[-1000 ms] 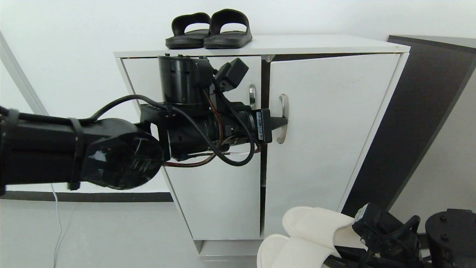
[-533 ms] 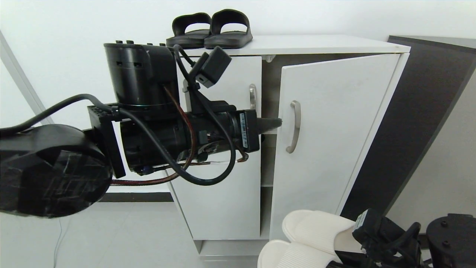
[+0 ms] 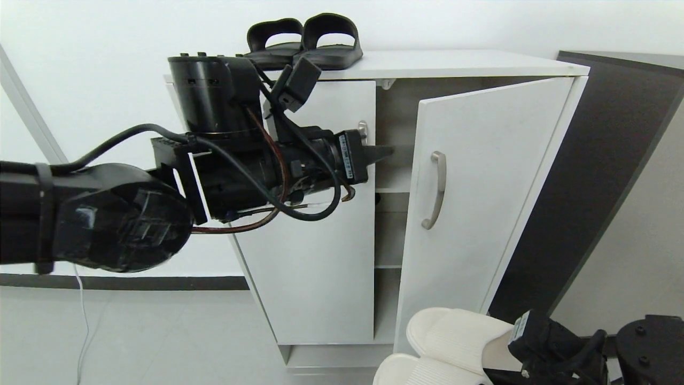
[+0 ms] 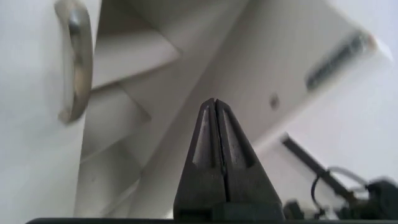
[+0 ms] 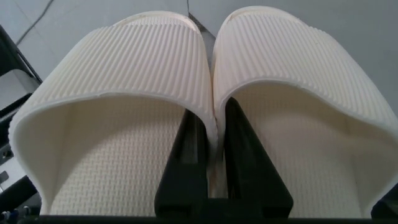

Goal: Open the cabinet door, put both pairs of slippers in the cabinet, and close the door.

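Note:
The white cabinet has its right door partly swung open, with shelves showing in the gap. My left gripper is shut and empty in that gap, beside the left door's handle and apart from the right door's handle. In the left wrist view, the left gripper points at the open door's inner side. A black pair of slippers sits on the cabinet top. Low at the right, my right gripper is shut on the white slippers, pinching their inner walls together.
A dark panel leans right of the cabinet. The cabinet's left door stays closed. Grey floor lies open to the left, with a thin white cable hanging by the wall.
The right door has swung further open. My left gripper, at its handle a second ago, has come off it and drawn back left and slightly up. The white slippers sank a little.

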Available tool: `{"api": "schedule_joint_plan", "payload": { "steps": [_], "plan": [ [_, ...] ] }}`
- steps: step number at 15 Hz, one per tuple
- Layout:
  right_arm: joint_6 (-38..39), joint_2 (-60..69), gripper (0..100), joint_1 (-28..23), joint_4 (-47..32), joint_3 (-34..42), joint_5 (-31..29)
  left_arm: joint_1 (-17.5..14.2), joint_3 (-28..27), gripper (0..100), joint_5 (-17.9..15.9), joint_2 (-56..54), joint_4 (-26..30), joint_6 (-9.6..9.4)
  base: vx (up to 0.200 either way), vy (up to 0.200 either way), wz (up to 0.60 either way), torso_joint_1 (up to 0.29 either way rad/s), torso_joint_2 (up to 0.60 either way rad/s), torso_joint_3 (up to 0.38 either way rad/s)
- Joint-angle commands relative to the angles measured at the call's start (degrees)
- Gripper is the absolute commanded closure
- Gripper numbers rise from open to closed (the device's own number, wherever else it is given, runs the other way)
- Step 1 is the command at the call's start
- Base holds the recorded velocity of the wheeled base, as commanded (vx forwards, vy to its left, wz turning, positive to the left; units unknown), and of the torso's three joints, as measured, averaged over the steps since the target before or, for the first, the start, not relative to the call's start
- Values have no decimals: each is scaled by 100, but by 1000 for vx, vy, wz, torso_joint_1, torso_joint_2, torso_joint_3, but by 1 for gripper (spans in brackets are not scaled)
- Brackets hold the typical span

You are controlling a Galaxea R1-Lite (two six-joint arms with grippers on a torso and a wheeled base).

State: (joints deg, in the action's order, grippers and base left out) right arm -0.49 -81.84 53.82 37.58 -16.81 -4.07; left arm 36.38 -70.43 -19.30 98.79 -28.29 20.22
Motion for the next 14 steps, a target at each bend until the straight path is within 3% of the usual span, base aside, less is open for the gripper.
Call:
{"api": "schedule_joint_plan", "payload": {
  "steps": [1,6,9,11,14],
  "plan": [
    [-48,19,100,6,3,46,38,19,-358,100,5,606,-256,78,0,0,0,0,0,0],
    [-48,19,100,199,3,134,126,27,-630,100,110,1072,-563,236,0,0,0,0,0,0],
    [-39,19,100,243,3,178,126,89,-630,100,119,1186,-669,236,-200,0,0,4,4,2],
    [-39,19,100,260,3,187,126,309,-569,100,304,1213,-844,236,-200,0,0,-2,0,2],
    [-39,19,100,260,3,187,126,933,-270,100,567,1177,-1442,210,-200,0,0,4,2,5]
  ]
}}
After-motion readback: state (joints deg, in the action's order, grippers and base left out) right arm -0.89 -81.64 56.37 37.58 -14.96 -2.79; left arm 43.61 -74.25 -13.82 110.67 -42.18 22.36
